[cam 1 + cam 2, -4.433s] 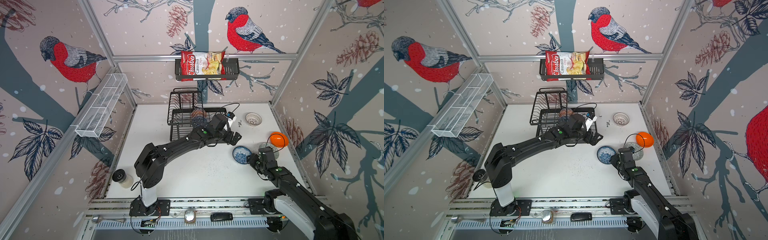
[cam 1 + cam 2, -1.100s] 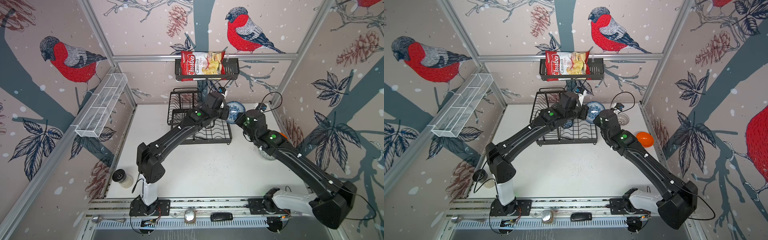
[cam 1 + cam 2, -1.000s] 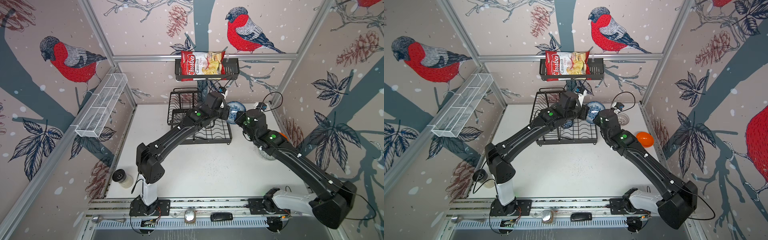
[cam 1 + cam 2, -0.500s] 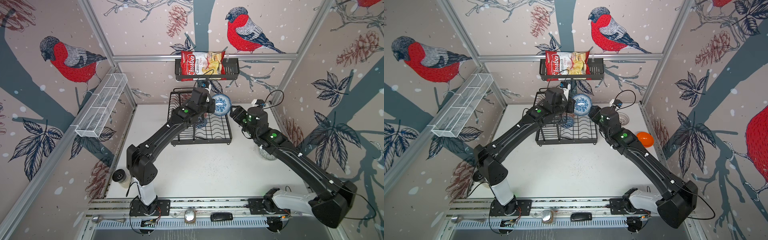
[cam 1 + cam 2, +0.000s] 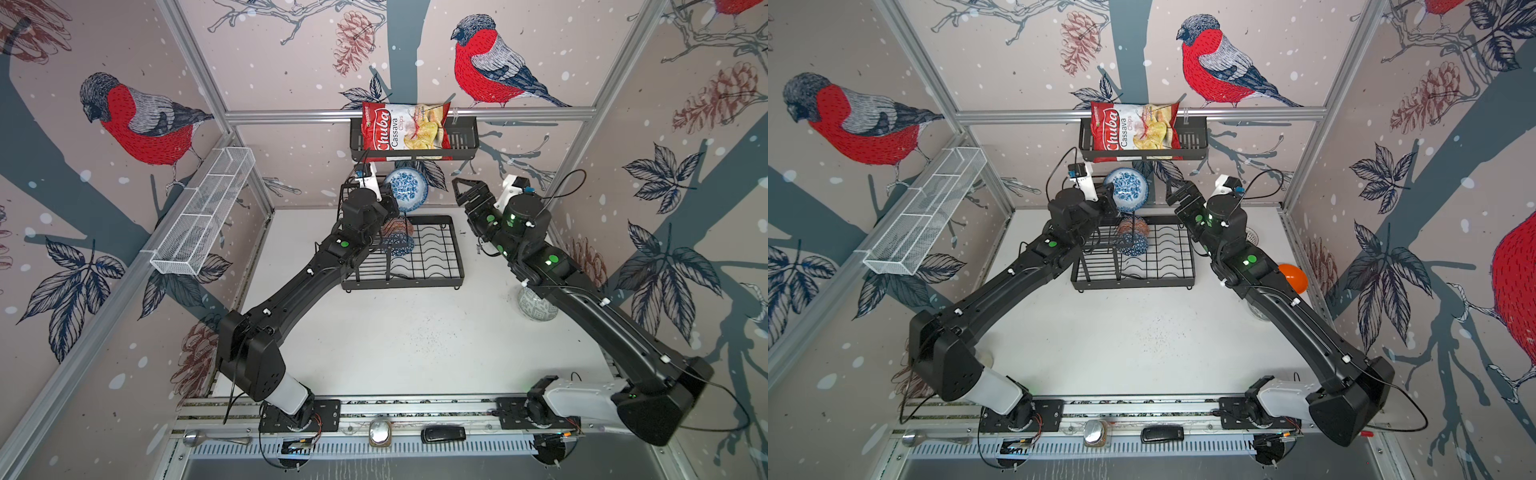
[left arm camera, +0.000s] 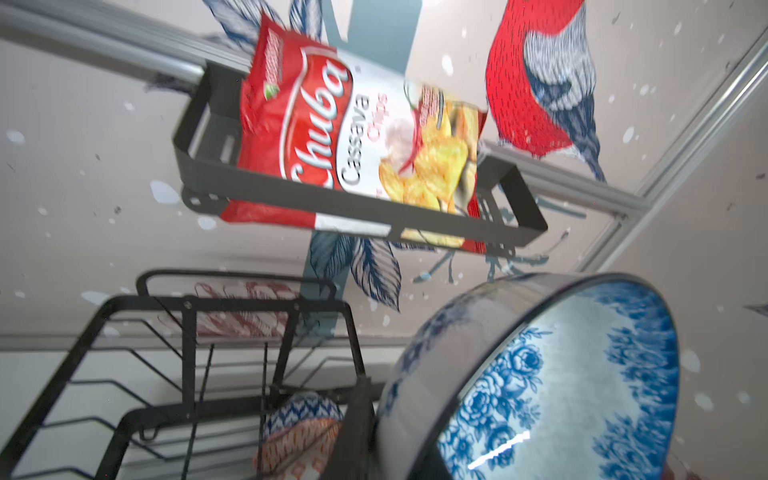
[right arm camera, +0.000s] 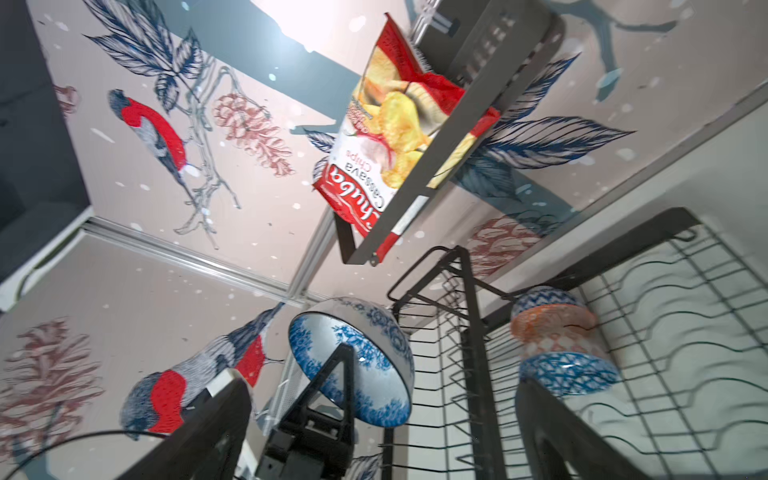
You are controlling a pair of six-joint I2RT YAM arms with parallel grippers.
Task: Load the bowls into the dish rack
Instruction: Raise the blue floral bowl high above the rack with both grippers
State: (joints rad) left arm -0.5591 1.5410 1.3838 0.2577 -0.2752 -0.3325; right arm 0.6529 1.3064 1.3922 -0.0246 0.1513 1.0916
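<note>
Blue-white floral bowl (image 5: 406,190): on edge, rim pinched by my left fingers (image 7: 343,374), hanging above the dish rack (image 5: 401,284), free slots at its 6 o'clock. My right fingers (image 7: 552,428): spread, empty, at its 3 o'clock.

My left arm (image 5: 291,297) and right arm (image 5: 590,309) are matte black and boxy at the shoulders. Each has round green lights (image 5: 341,244) along the links, a white base link (image 5: 289,392) and a white wrist camera mount (image 5: 514,188). The right hand (image 5: 468,192) is black and triangular-framed.
</note>
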